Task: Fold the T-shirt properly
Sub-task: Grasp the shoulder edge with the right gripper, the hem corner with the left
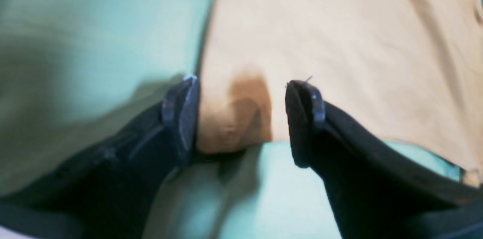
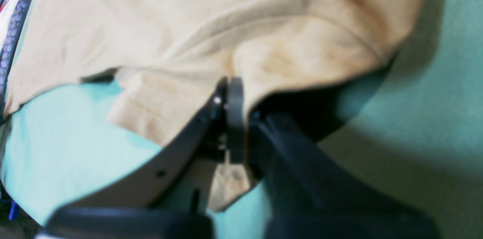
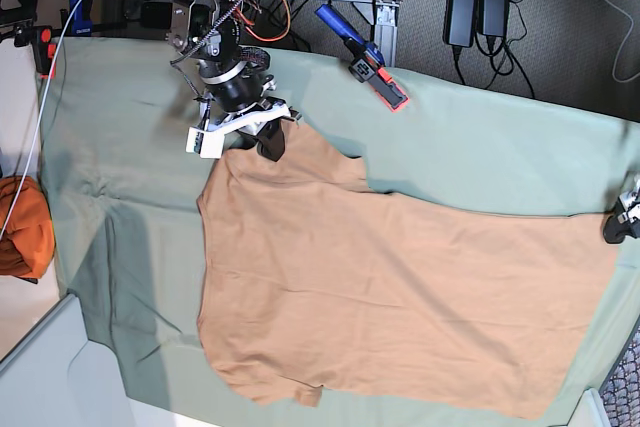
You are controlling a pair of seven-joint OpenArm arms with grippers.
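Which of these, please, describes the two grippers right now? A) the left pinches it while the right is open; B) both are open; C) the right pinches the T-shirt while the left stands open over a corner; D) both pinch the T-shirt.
C: the right gripper is closed on a fold of the T-shirt, while the left gripper stands open astride a corner.

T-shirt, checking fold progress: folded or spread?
Spread. The T-shirt lies flat over the green table cloth, no fold yet; the right end effector pinches one edge.
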